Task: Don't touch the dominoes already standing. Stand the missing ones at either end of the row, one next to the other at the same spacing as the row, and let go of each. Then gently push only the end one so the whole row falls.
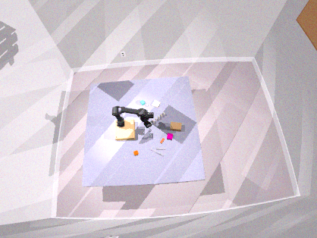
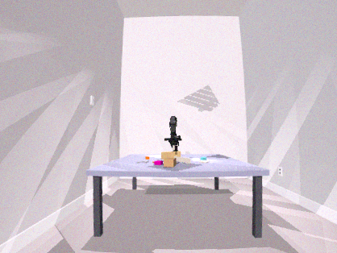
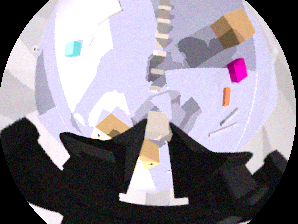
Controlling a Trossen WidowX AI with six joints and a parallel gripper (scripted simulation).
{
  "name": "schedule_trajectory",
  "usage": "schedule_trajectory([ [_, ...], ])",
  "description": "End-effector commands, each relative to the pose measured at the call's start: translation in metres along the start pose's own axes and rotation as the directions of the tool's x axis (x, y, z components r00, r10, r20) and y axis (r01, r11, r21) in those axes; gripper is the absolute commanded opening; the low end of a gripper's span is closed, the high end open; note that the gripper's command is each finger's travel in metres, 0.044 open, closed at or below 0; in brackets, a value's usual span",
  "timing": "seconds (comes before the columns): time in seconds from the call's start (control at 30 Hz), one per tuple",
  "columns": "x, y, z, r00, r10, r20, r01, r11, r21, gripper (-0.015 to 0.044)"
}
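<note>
A row of several pale standing dominoes [image 1: 161, 117] [image 3: 161, 37] runs away from the arm; it shows small in the exterior view [image 2: 183, 160]. My gripper [image 3: 157, 123] is shut on a pale beige domino [image 3: 158, 121], seen between the fingertips in the wrist view. The held domino is in front of the near end of the row, with a visible gap between them; its height above the table cannot be told exactly. In the top view the fingers hang by the row's near end, and the held domino is too small to make out.
A tan block [image 1: 176, 126] [image 3: 234, 28], a magenta block [image 1: 170, 136] [image 3: 237, 70] and an orange bar [image 1: 162, 140] [image 3: 226, 96] lie to one side of the row. A cyan block [image 1: 142, 102] [image 3: 73, 48] and a white square [image 1: 155, 103] lie on the other. Two thin sticks [image 3: 222, 129] lie beyond the bar.
</note>
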State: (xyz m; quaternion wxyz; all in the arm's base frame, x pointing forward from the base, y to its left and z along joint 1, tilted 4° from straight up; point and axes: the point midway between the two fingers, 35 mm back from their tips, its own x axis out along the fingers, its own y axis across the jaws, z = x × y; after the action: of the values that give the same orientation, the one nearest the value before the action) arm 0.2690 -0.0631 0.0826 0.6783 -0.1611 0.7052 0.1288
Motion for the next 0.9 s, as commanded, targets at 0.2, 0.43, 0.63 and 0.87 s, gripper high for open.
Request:
schedule_trajectory([
  [0.2,0.06,0.002,-0.001,1.0,0.011,-0.011,-0.011,1.0,-0.002,0.0107],
  [0.43,0.098,0.006,-0.007,1.0,0.011,-0.011,-0.011,1.0,-0.003,0.0107],
  [0.63,0.105,0.007,-0.009,1.0,0.012,-0.012,-0.012,1.0,-0.004,0.0107],
  [0.87,0.105,0.007,-0.009,1.0,0.012,-0.012,-0.012,1.0,-0.004,0.0107],
])
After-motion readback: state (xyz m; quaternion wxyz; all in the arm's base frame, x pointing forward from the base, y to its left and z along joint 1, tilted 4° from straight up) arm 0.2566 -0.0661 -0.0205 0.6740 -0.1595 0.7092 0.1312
